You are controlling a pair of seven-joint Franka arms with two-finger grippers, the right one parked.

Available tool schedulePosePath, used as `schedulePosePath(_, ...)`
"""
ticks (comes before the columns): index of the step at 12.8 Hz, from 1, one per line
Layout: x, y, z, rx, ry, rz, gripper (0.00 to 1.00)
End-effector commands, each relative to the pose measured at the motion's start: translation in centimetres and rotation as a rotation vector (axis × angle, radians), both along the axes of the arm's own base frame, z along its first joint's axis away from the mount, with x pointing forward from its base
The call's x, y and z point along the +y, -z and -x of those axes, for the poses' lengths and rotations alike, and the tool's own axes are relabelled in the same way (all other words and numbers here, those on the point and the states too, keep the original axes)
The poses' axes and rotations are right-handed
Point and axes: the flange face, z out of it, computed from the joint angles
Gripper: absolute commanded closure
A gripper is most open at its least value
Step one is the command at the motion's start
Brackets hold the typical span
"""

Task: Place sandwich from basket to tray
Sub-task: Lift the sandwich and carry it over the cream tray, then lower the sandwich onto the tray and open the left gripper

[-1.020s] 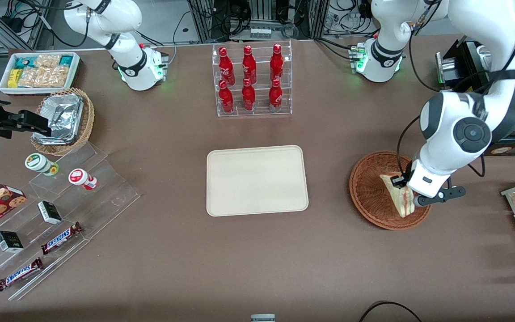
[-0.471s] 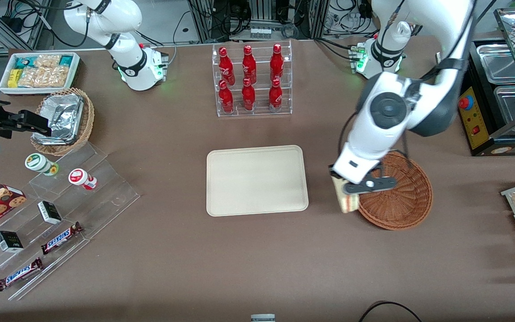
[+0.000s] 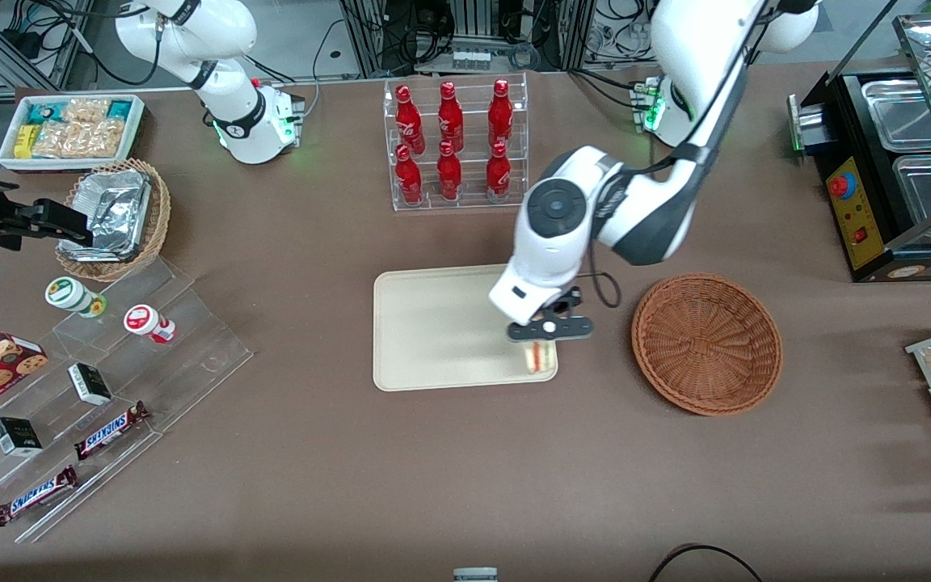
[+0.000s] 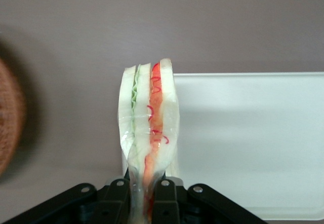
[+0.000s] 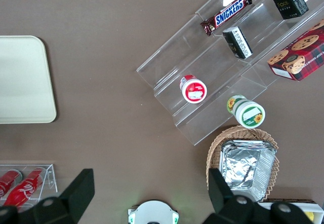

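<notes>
Front view, taken left to right: the tray lies mid-bench, the claw hangs over its corner nearest the basket, pinching the sandwich by one end with the wedge's cut face up. The basket is bare. The risk I see is placement: the sandwich sits right at the tray's rim, so a release here could leave it straddling the edge or tipping onto the bench. Its soft wrapped bread may also cling to a finger.

The working arm is glossy white with dark grey joint caps and black cable; its tool has black fingers.
</notes>
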Motion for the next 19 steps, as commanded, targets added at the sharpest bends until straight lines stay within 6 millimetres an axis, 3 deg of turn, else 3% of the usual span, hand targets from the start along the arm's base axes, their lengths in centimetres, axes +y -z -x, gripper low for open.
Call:
schedulePosePath(1,-4.5,1.8,1.6,-0.039,0.008,0.016,1.00)
schedulePosePath(5,-9.1,6.5,4.9,-0.046,0.080,0.034,1.00)
schedulePosePath(12,-10.7,10.5,6.0,-0.063,0.094,0.026,1.00)
schedulePosePath(16,-10.9,11.4,6.4,-0.055,0.100,0.018,1.00)
schedulePosePath(17,-10.9,11.7,6.4,-0.053,0.099,0.016,0.65)
schedulePosePath(18,-10.8,11.7,6.5,-0.052,0.100,0.015,0.08)
schedulePosePath(19,-10.8,11.6,6.5,-0.052,0.100,0.014,0.00)
